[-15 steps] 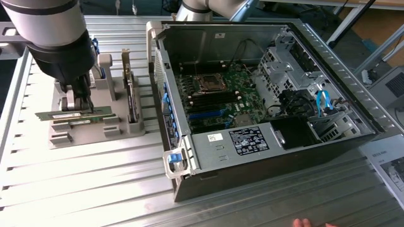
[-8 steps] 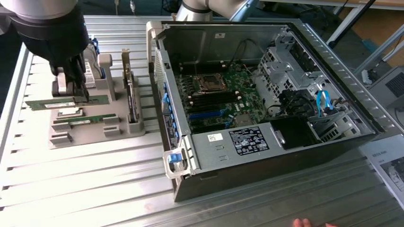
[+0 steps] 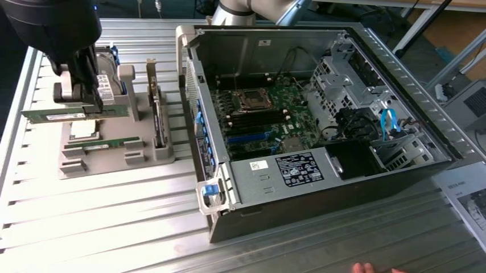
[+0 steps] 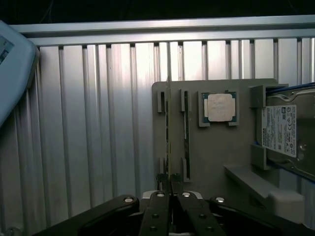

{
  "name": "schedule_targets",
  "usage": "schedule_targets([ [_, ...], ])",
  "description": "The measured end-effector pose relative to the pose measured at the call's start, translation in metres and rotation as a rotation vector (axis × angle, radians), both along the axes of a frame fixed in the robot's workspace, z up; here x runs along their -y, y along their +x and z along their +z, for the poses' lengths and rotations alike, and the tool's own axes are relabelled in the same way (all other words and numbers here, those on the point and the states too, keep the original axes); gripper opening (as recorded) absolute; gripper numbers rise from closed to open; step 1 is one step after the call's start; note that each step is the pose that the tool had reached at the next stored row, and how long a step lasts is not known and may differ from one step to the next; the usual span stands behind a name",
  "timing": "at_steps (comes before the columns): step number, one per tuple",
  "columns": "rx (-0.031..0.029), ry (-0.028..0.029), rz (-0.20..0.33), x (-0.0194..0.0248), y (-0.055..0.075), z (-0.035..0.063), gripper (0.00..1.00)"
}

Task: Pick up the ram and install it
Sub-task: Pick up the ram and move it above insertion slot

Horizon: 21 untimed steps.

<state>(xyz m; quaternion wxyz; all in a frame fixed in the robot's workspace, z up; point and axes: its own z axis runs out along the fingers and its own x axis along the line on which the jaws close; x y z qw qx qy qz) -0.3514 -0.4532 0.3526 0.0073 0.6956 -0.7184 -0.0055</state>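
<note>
My gripper [image 3: 86,108] is shut on a ram [image 3: 52,115], a slim green stick held level just above the grey parts holder [image 3: 114,162] at the exterior view's left. In the wrist view the fingers [image 4: 158,206] pinch this ram [image 4: 168,132], seen edge-on and reaching past the holder's [image 4: 221,152] far edge. A second ram [image 3: 95,147] [image 4: 186,128] stands in a slot of the holder. The open computer case [image 3: 319,187] lies to the exterior view's right, with the motherboard [image 3: 262,122] and its dark memory slots [image 3: 244,122] exposed.
The holder also carries a silver processor [image 3: 83,135] [image 4: 220,107], a hard drive [image 3: 108,74] [image 4: 285,132] and a dark expansion card [image 3: 158,114]. Fingertips of a person's hand [image 3: 372,267] show at the table's front edge. A sheet of paper [image 3: 465,196] lies at the exterior view's right.
</note>
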Motion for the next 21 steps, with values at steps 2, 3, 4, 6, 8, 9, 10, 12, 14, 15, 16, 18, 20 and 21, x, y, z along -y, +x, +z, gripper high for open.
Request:
schedule_targets([
  [2,0.0001,0.0,0.0,0.0,0.0,0.0049,0.12],
  [3,0.0,0.0,0.0,0.0,0.0,0.0086,0.12],
  [4,0.0,0.0,0.0,0.0,0.0,0.0116,0.12],
  [6,0.0001,0.0001,0.0,0.0,0.0,0.0164,0.12],
  [8,0.0,0.0,0.0,0.0,0.0,0.0227,0.12],
  [9,0.0,0.0,0.0,0.0,0.0,0.0276,0.12],
  [10,0.0002,0.0001,0.0,0.0,0.0,0.0318,0.12],
  [12,0.0,0.0,0.0,0.0,0.0,0.0403,0.12],
  [14,0.0003,0.0002,0.0,0.0,0.0,0.0429,0.12],
  [15,0.0003,0.0003,0.0,0.0,0.0,0.0429,0.12],
  [16,0.0002,0.0002,0.0,0.0,0.0,0.043,0.12],
  [18,0.0,0.0,0.0,0.0,0.0,0.0431,0.12],
  [20,0.0001,0.0,0.0,0.0,0.0,0.0431,0.12],
  [21,-0.0001,-0.0001,0.0,0.0,0.001,0.0432,0.12],
])
